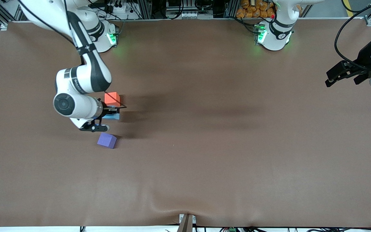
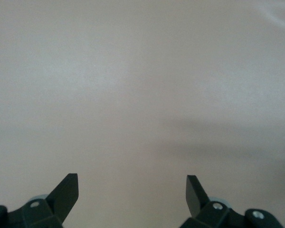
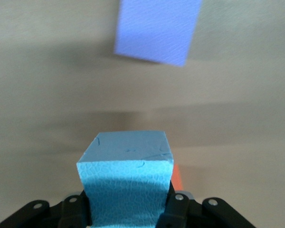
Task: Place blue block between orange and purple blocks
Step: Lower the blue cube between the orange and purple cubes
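Observation:
My right gripper point(image 1: 109, 114) is shut on the blue block point(image 1: 112, 116), which fills the space between its fingers in the right wrist view point(image 3: 126, 180). It holds the block over the gap between the orange block point(image 1: 112, 98) and the purple block point(image 1: 107, 140), close beside the orange one. The purple block lies nearer to the front camera and shows in the right wrist view point(image 3: 156, 31). Only a sliver of the orange block point(image 3: 177, 176) shows there. My left gripper point(image 1: 343, 76) is open and empty point(image 2: 132, 190), waiting above the table at the left arm's end.
The brown table cover point(image 1: 204, 145) carries only the orange and purple blocks, both toward the right arm's end. The right arm's elbow and wrist point(image 1: 76, 96) hang over the table beside the blocks.

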Controlling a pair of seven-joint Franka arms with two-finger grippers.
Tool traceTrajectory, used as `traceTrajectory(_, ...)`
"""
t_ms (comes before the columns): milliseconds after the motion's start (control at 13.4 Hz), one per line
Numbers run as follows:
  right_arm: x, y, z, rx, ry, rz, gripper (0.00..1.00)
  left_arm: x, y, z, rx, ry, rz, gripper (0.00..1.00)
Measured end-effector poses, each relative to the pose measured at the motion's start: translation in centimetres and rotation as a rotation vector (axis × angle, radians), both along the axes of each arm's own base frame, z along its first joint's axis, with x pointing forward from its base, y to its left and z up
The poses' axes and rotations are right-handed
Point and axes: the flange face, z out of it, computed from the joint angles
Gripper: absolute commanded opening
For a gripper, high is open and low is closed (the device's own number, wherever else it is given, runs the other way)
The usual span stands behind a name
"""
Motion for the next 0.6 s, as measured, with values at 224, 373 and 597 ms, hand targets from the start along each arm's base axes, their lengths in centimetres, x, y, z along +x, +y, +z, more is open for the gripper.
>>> traceTrajectory(224, 1.1, -3.3, -3.7, 0.004, -0.026, 0.021, 0.08, 0.0, 0.0, 0.0, 0.0, 0.001, 0.0, 1.0)
traceTrajectory(373, 1.8, -5.4, -5.3, 0.01, -0.043, 0.04, 0.08, 0.0, 0.0, 0.1, 0.0, -0.001, 0.0, 1.0)
traceTrajectory(597, 2.9, -6.6, -4.7, 0.017, -0.068, 0.045, 0.09, 0.0, 0.0, 0.2, 0.0, -0.004, 0.0, 1.0)
